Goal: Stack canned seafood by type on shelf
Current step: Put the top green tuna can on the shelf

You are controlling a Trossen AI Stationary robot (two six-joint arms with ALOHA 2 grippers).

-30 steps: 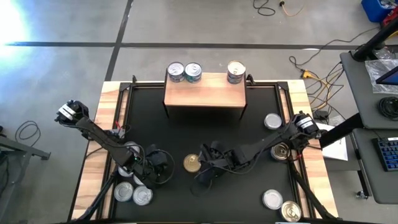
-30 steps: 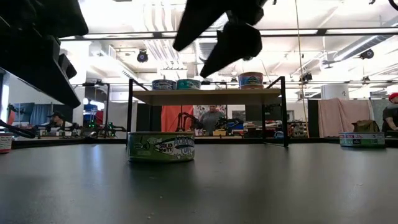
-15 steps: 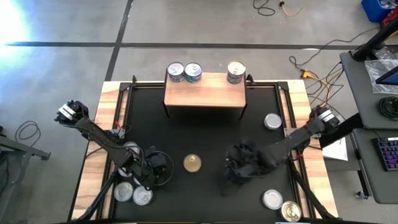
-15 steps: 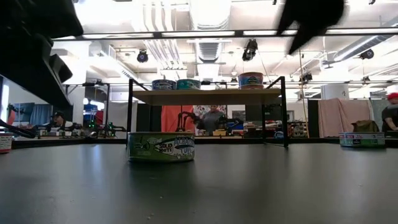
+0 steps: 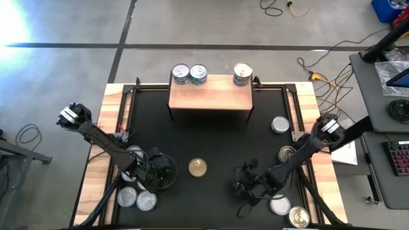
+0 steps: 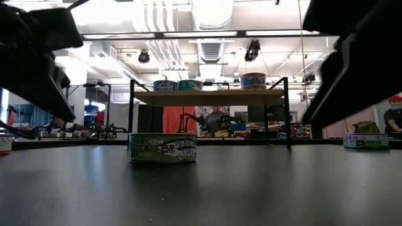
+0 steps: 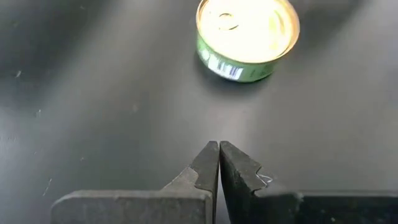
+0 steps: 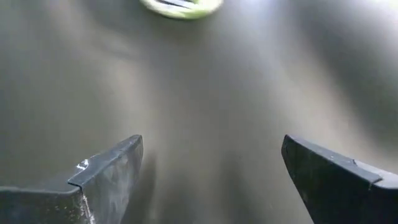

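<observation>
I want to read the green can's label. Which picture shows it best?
The low view: the green can stands side-on, label facing the camera. The high view shows only its gold top, the left wrist view top and some side, the right wrist view just a blurred edge.

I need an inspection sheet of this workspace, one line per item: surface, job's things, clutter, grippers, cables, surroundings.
Surface: black mat with wood edges.
Job's things: shelf holds three tins on its far edge; gold-top tin alone at mat centre; more tins near the left arm's base and along the right side.
Clutter: nothing seen.
Grippers: left gripper shut, empty, low over the mat, left of the gold-top tin; right gripper open, empty, over the mat to that tin's right.
Cables: loose cables on the floor.
Surroundings: desk with keyboard at right; people in the room behind.
</observation>
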